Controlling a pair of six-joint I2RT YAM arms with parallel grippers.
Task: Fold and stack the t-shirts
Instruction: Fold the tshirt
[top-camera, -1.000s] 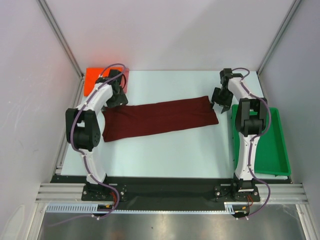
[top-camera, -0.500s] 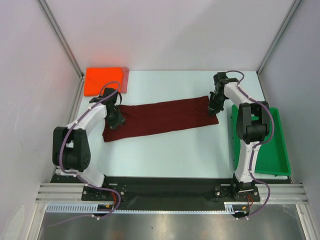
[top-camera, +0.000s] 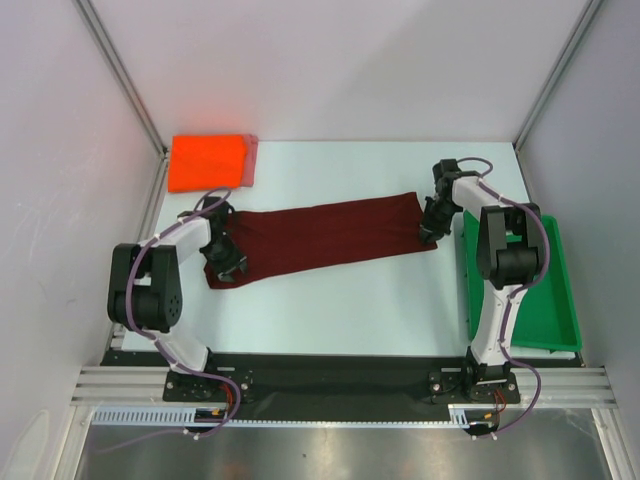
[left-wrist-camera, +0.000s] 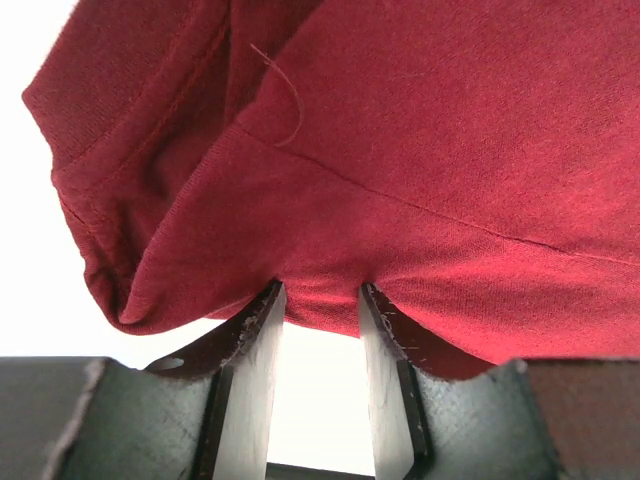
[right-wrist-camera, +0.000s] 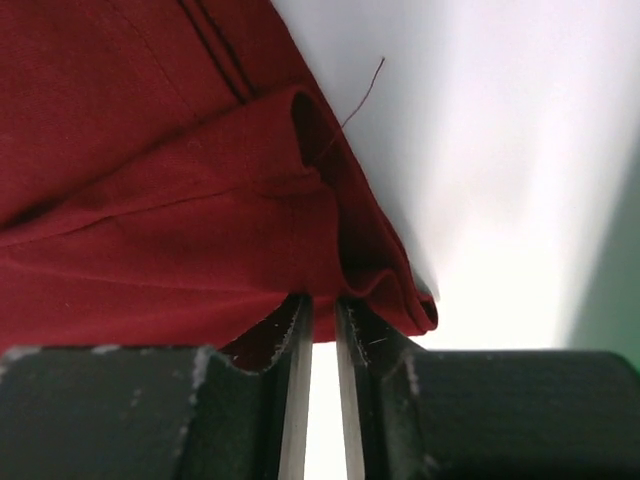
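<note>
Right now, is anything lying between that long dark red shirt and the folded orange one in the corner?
Nothing visible: only pale table lies between the dark maroon cloth t-shirt and the folded orange-red t-shirt.

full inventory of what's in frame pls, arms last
maroon t-shirt: 1, dark maroon, long folded strip across the table's middle
orange-red t-shirt: 1, bright orange-red, folded, far-left corner
pinkish t-shirt: 1, pink, only an edge showing at the orange-red one's right side
green tray: 1, green, right edge of the table
table: 1, pale
left gripper: 1, black, open over the strip's left end
right gripper: 1, black, slightly open at its right end
</note>
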